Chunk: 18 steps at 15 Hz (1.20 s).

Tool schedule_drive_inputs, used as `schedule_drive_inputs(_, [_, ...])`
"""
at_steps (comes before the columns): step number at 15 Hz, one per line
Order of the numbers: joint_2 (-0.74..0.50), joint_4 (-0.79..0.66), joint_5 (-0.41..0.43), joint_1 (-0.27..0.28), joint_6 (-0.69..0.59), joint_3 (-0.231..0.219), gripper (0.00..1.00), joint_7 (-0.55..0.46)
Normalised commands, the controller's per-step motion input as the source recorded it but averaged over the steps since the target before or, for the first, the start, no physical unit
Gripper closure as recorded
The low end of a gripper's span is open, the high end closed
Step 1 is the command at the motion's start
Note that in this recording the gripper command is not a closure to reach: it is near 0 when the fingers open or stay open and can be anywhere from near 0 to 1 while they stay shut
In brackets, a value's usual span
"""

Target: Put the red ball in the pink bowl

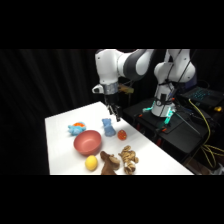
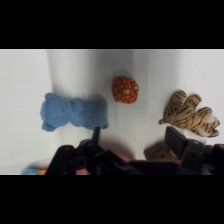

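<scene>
White arm's black two-finger gripper [image 1: 115, 114] hangs above the table [image 1: 60, 125], fingers apart, holding nothing. Small round red-orange ball [image 1: 121, 134] sits on the table below and just right of it, toward the near side, right of the blue plush toy [image 1: 107, 127]. In the wrist view, ball [image 2: 125, 89] lies ahead, between the fingers. Round reddish-pink bowl [image 1: 87, 142], empty, sits left of ball, near it.

You have the red ball [image 1: 121, 134], small, round and orange-red with a dotted surface, resting on the white table [image 1: 60, 125] well apart from the pink bowl [image 1: 87, 142], which sits upright, shallow and plain.
</scene>
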Motion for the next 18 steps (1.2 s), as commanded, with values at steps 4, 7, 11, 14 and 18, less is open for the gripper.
schedule_drive_inputs(4, [-0.04,-0.19,0.202,0.028,0.29,0.023,0.00,0.00])
schedule_drive_inputs(7, [0.07,-0.09,0.175,0.002,0.28,0.006,0.00,-0.07])
schedule_drive_inputs(11, [0.16,-0.03,0.185,-0.030,0.29,0.006,0.00,-0.15])
schedule_drive_inputs(14, [0.12,-0.05,0.270,-0.062,0.30,0.048,0.00,-0.23])
schedule_drive_inputs(18, [-0.02,-0.12,0.265,-0.079,0.23,0.093,0.00,-0.21])
